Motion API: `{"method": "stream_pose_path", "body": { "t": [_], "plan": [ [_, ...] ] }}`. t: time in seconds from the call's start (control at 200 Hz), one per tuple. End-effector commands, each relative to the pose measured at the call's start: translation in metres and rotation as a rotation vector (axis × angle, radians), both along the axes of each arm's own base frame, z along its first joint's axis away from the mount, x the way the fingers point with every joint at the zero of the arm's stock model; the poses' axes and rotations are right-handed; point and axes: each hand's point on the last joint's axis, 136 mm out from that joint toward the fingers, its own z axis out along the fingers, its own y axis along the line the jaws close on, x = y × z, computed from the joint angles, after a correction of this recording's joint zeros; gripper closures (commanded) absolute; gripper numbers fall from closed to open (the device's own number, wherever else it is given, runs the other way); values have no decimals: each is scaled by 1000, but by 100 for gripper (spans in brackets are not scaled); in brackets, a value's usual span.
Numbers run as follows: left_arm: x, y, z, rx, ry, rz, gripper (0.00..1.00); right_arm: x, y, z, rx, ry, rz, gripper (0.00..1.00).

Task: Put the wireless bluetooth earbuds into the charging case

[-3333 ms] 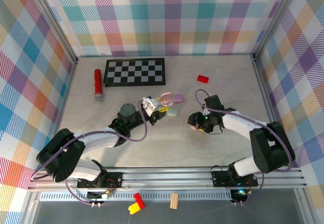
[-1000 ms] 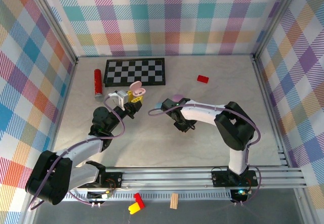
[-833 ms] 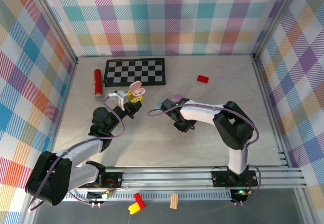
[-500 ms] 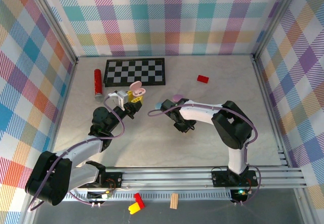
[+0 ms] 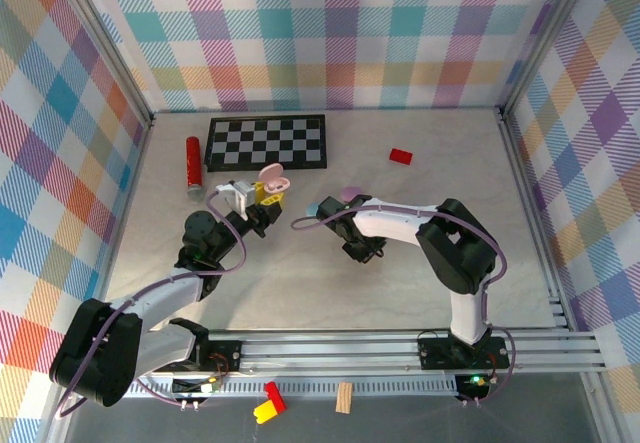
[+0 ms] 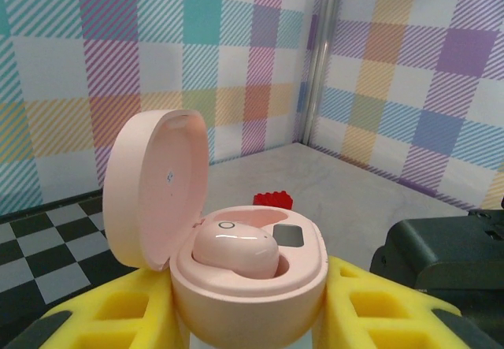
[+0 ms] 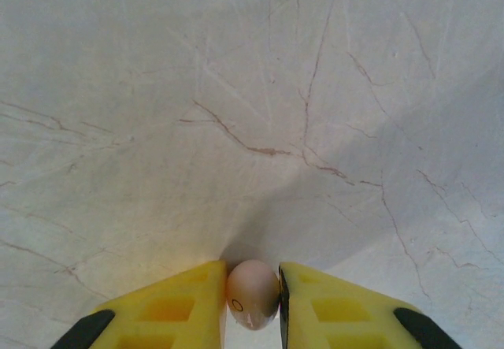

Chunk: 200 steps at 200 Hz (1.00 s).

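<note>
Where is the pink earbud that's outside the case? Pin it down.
Right wrist view: the pink earbud lies on the marble table, pinched between the fingers of the right gripper, near mid-table.

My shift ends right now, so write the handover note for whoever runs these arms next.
Left gripper: shut on the pink case, lid open.
Right gripper: fingers closed on the loose earbud, down at the table.
Done: the seated earbud sits in the case.
Left: lift the loose earbud, carry it to the empty slot and seat it, then probably close the lid.
</note>
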Motion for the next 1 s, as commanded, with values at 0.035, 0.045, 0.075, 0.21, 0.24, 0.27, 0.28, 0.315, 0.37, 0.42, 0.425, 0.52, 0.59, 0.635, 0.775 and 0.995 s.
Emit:
{"method": "stream_pose_path", "body": {
  "t": [0.035, 0.045, 0.075, 0.21, 0.24, 0.27, 0.28, 0.315, 0.37, 0.42, 0.425, 0.52, 0.59, 0.635, 0.775, 0.995],
  "plan": [
    [-3, 0, 7, 18, -30, -22, 64, -3, 15, 30, 142, -10, -34, 77],
    [-3, 0, 7, 18, -30, -23, 64, -2, 15, 31, 151, -12, -37, 77],
    [-3, -1, 7, 22, -31, -26, 64, -2, 17, 37, 178, -17, -43, 77],
    [-3, -8, 2, 49, -26, -67, 64, -2, 23, 61, 312, -20, -66, 77],
    [-4, -9, 1, 52, -24, -79, 64, -2, 24, 67, 346, -19, -73, 77],
    [-5, -12, 1, 54, -25, -95, 64, -3, 26, 73, 385, -14, -79, 77],
    [-5, -13, 1, 55, -25, -99, 64, -3, 27, 76, 399, -13, -81, 77],
    [-6, -15, 1, 57, -26, -120, 64, -3, 31, 86, 454, -13, -86, 77],
    [-9, -21, 1, 63, -22, -163, 64, -4, 37, 103, 546, -11, -94, 77],
    [-12, -29, -2, 77, -10, -215, 64, -5, 44, 118, 643, -1, -97, 77],
    [-13, -29, -3, 79, -9, -219, 64, -6, 45, 120, 653, 2, -98, 77],
    [-21, -44, -8, 114, -11, -299, 64, -8, 58, 147, 807, 22, -95, 77],
    [-27, -54, -11, 134, -3, -348, 64, -11, 65, 167, 898, 31, -86, 77],
    [-31, -60, -14, 150, 4, -379, 64, -12, 69, 179, 953, 38, -76, 77],
    [-43, -77, -16, 170, 6, -477, 65, -18, 78, 217, 1144, 73, -50, 77],
    [-59, -96, -15, 167, 14, -600, 65, -24, 88, 258, 1330, 125, 4, 77]
  ]
}}
